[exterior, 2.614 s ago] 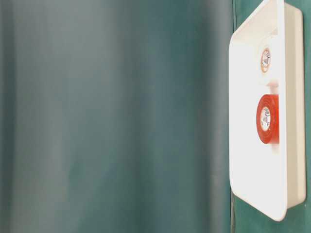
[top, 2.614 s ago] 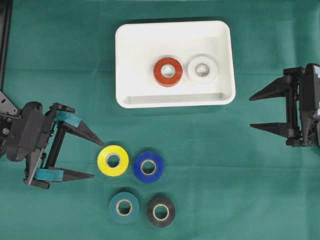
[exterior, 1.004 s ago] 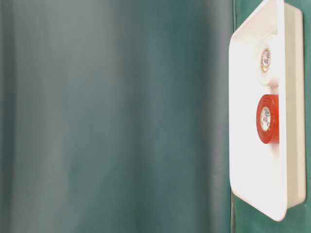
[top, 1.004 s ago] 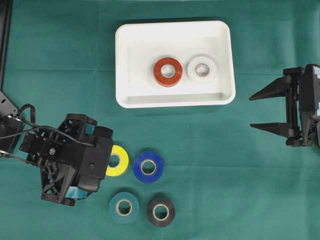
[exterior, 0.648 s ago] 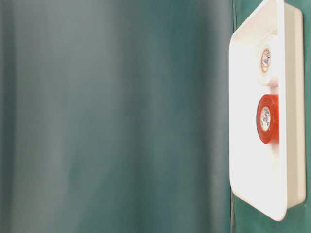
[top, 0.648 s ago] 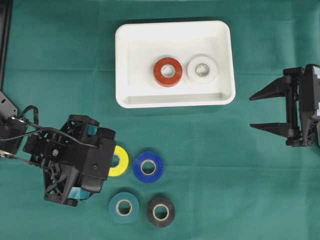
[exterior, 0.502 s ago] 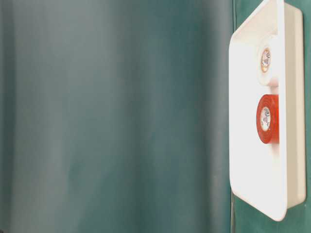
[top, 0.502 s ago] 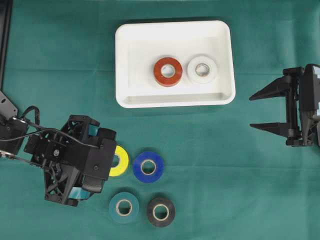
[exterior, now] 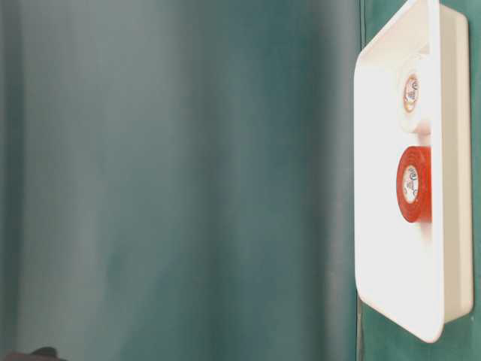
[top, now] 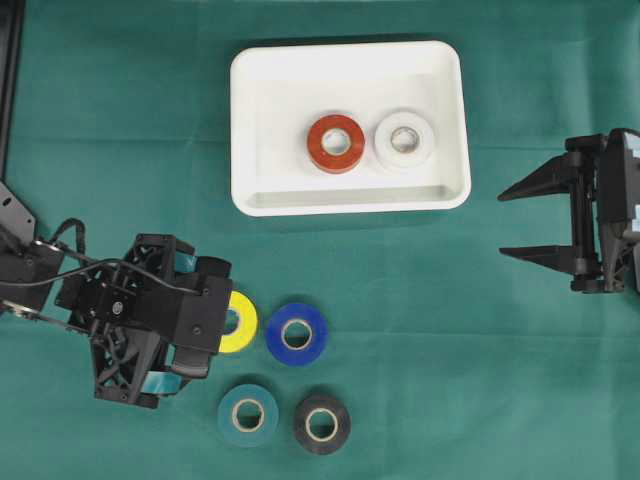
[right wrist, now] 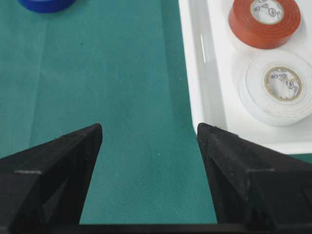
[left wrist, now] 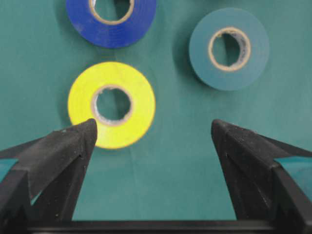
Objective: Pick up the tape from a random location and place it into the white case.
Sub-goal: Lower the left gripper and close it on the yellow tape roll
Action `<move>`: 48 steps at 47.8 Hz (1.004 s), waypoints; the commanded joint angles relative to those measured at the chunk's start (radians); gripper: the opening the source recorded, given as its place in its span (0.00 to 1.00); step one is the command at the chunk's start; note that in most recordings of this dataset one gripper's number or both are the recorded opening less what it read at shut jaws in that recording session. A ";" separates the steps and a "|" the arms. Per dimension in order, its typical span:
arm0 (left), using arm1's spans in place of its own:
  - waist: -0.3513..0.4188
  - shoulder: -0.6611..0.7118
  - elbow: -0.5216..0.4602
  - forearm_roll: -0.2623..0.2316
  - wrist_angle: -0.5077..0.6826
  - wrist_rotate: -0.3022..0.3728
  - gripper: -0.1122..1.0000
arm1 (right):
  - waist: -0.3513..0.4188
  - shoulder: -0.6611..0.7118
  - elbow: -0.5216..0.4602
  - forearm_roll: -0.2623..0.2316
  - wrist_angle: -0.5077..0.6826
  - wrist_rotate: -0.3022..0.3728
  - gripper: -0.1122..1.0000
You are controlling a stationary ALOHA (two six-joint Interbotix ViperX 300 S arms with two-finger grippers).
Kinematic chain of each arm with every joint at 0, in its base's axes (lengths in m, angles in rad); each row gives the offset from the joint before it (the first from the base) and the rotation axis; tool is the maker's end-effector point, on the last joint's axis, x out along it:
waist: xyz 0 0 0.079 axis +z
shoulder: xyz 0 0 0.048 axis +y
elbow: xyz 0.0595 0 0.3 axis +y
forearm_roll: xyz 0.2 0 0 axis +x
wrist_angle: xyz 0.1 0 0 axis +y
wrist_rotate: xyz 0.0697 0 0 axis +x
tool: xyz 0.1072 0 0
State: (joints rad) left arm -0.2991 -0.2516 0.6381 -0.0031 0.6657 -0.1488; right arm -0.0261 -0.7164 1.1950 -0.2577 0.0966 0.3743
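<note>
Left pincer (jaws wide) over yellow tape, blue beside.

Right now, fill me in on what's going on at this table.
The left claw hangs open over the yellow tape, gripping nothing yet. The blue tape, teal tape and black tape lie beside it on the green cloth. The white case already holds a red tape and a white tape. The right claw waits open and empty off to the side.
</note>
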 commanded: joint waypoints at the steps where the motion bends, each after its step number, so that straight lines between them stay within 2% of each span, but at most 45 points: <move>1: 0.002 0.012 0.008 0.002 -0.040 -0.006 0.96 | -0.002 0.003 -0.025 -0.002 -0.009 -0.002 0.78; 36: 0.023 0.232 0.078 0.003 -0.272 -0.014 0.96 | -0.017 0.048 -0.028 -0.002 -0.040 -0.002 0.77; 48: 0.032 0.285 0.086 0.003 -0.296 -0.014 0.96 | -0.017 0.048 -0.028 -0.002 -0.035 -0.002 0.77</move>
State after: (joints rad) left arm -0.2684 0.0353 0.7302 -0.0015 0.3758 -0.1626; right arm -0.0414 -0.6688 1.1919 -0.2577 0.0660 0.3743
